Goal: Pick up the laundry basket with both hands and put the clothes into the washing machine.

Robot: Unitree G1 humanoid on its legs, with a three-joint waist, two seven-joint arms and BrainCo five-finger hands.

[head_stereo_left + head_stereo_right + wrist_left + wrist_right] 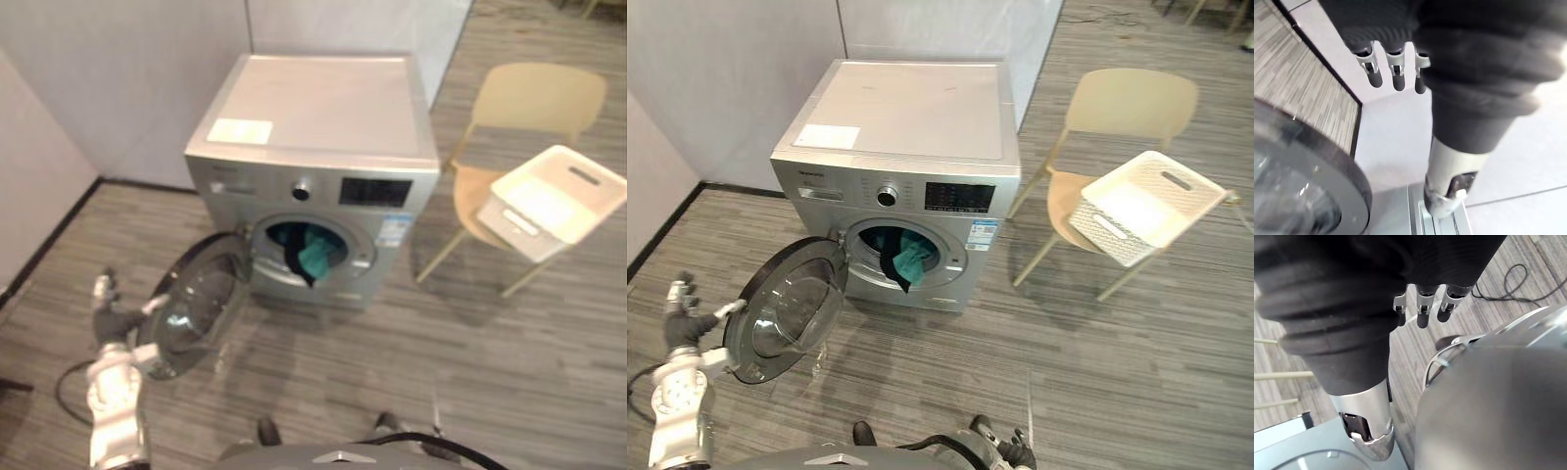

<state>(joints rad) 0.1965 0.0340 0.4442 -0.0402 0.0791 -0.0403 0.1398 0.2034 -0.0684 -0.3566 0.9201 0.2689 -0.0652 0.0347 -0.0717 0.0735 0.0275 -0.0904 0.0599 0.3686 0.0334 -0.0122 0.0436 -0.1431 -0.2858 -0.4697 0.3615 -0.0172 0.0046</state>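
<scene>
The silver washing machine (313, 127) stands in the middle with its round door (191, 304) swung wide open to the left. Teal and dark clothes (309, 253) lie in the drum and hang over its lip. The white laundry basket (554, 201) rests tilted on a beige chair (539, 98) at the right, with nothing showing inside it. My left hand (110, 318) is raised just left of the door's outer rim, fingers (1396, 73) straight, holding nothing. My right hand (1422, 308) hangs low over the floor with relaxed fingers, holding nothing.
Grey partition walls (127, 78) stand behind and to the left of the machine. The chair's legs (441, 255) reach toward the machine's right side. Striped grey floor (470, 362) stretches in front of the machine and chair.
</scene>
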